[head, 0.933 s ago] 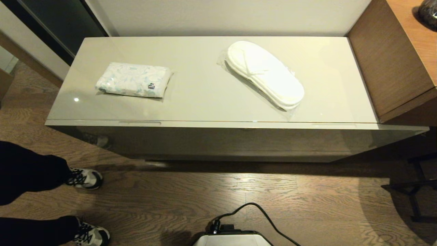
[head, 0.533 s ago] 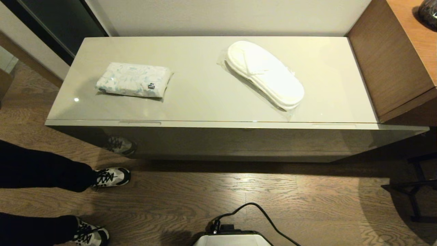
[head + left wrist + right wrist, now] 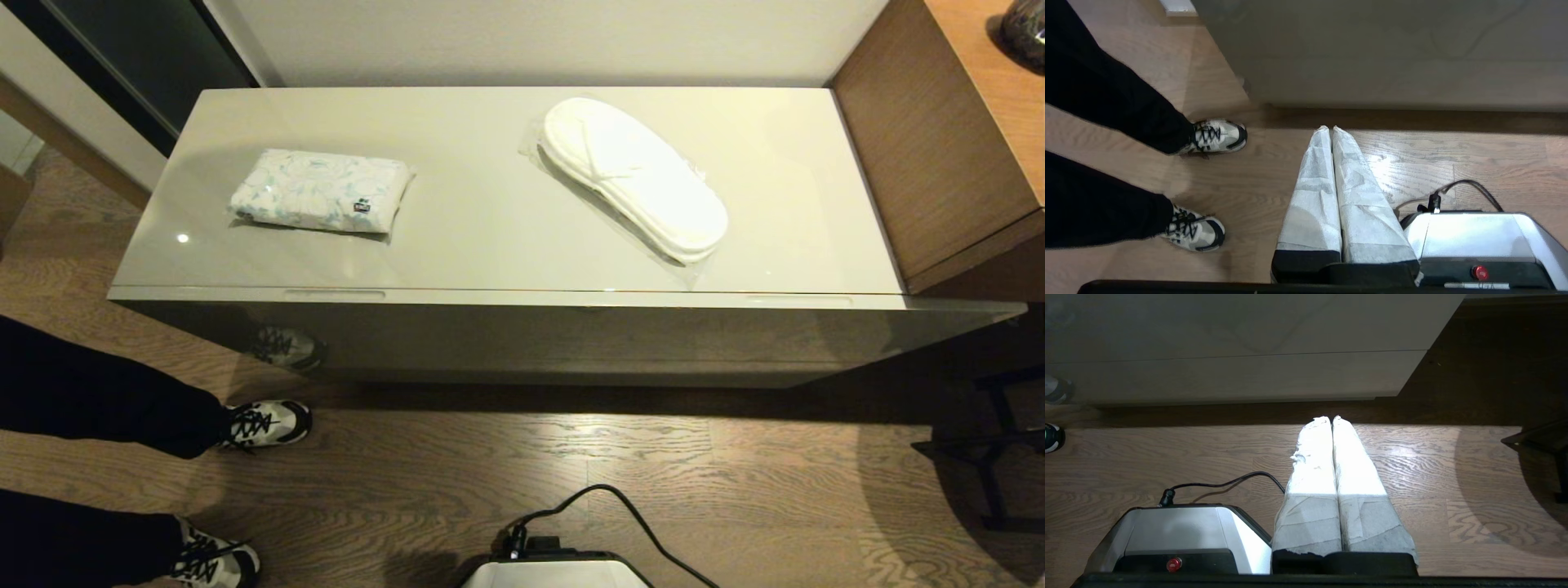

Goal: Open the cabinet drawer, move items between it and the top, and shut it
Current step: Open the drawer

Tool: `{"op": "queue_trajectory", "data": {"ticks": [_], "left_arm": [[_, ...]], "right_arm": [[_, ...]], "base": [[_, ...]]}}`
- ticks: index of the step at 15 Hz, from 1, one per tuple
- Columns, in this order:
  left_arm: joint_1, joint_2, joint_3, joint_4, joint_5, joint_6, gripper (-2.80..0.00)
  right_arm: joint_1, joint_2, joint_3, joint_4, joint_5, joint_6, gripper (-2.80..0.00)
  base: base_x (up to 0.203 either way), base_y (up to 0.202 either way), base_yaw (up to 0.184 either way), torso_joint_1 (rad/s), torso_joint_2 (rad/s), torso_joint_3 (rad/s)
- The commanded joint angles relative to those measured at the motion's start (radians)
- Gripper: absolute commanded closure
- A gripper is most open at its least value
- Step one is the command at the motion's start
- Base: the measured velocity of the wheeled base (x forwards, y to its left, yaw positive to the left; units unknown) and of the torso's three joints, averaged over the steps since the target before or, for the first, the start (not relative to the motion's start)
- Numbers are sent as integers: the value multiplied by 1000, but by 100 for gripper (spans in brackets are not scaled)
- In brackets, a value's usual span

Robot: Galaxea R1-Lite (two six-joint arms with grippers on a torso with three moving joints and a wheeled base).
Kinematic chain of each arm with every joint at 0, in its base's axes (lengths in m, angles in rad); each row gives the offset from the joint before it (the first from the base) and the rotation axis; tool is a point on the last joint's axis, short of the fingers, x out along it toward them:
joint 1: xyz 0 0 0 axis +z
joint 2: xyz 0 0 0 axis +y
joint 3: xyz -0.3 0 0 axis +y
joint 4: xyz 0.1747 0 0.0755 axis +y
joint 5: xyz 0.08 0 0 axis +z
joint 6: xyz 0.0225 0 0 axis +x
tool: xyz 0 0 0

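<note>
Closed left claw (image 3: 1331, 130) above floor (image 3: 1474, 163), near sneakers (image 3: 1218, 136)

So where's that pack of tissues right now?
In the head view, the tissue pack lies flat on the left part of the glossy beige cabinet top, well apart from the wrapped white slippers to its right.

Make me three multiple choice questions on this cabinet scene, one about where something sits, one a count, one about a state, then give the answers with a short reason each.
1. Where does the tissue pack lie on the top?
A. left part
B. right part
C. inside the drawer

2. How many items lie on the top?
A. one
B. two
C. four

3. How is the drawer?
A. pulled fully out
C. half open
B. closed

Answers: 1 A, the pack is left of the slippers in the head view. 2 B, only the pack and the slippers are there. 3 B, its front sits flush under the top's edge, and both the left gripper and right gripper are shut near the floor.
</note>
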Motion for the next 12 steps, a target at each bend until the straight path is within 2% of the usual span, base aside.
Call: {"op": "queue_trajectory", "data": {"ticks": [1,4,8,10,12], "left_arm": [[1,3,-93,92,-12,1,0],[2,110,-346,280,-19,-19,0],[7,560,-842,572,-24,-153,0],[7,807,-1016,683,-76,-212,0],[2,1008,-1179,736,-152,-298,0]], "right_arm": [[0,-23,3,0,0,1,0],[0,-22,3,0,0,1,0],[0,-22,3,0,0,1,0],[0,-22,3,0,0,1,0],[0,-22,3,0,0,1,0]], "base": [[0,0,0,0,0,0],[0,0,0,0,0,0],[0,0,0,0,0,0],[0,0,0,0,0,0],[0,0,0,0,0,0]]}}
